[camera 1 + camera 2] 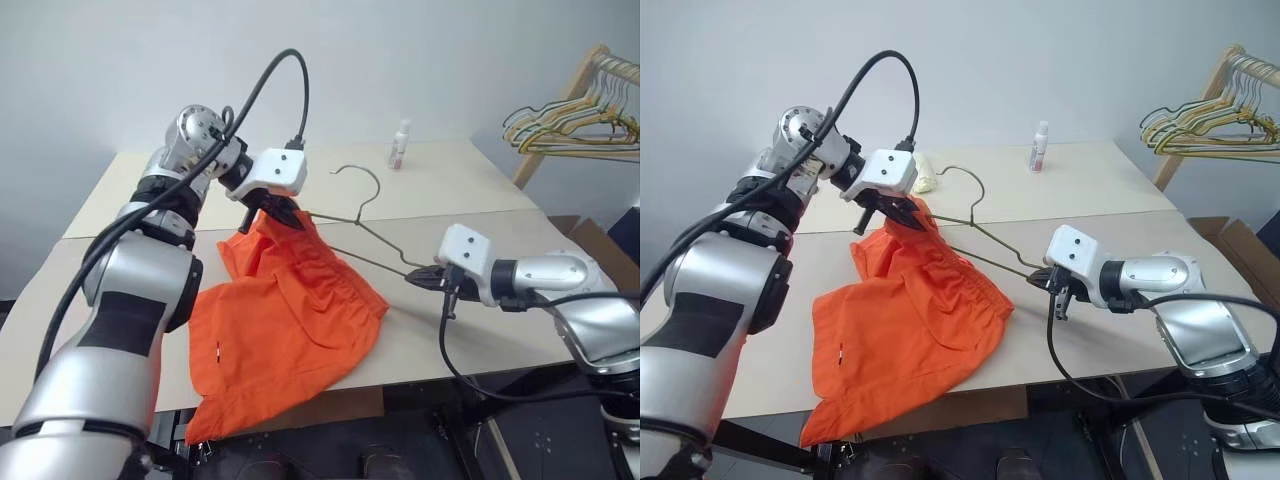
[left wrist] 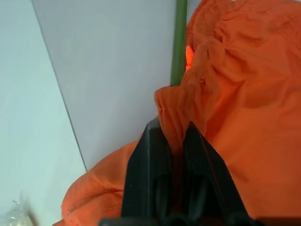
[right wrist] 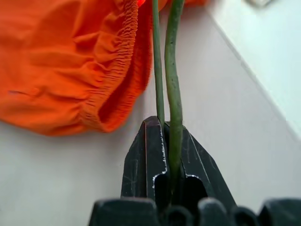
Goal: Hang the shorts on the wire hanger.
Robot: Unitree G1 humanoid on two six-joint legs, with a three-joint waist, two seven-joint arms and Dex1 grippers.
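Left wrist view: the left gripper (image 2: 173, 141) has its two black fingers pinched together on a gathered fold of the shorts (image 2: 235, 122), at the waistband edge.
Right wrist view: the right gripper (image 3: 164, 141) is clamped on the corner of the wire hanger (image 3: 173, 70), where its two thin wires run together between the fingers.
Shorts position: bright orange, spread over the near part of the beige table (image 1: 450, 200), one end lifted by the left gripper, the lower end drooping past the table's front edge.
Hanger position: held slanting just above the table, its hook toward the far side, its far end at the raised waistband.
Step in hand: apparently feeding the hanger into the shorts, with both items now gripped.
Next move calls for: letting go of the hanger with the right gripper and moving that gripper down to the shorts.
Bystanders: a small bottle (image 1: 401, 143) on the far table; a bunch of wire hangers (image 1: 570, 125) on a wooden rack, well apart.
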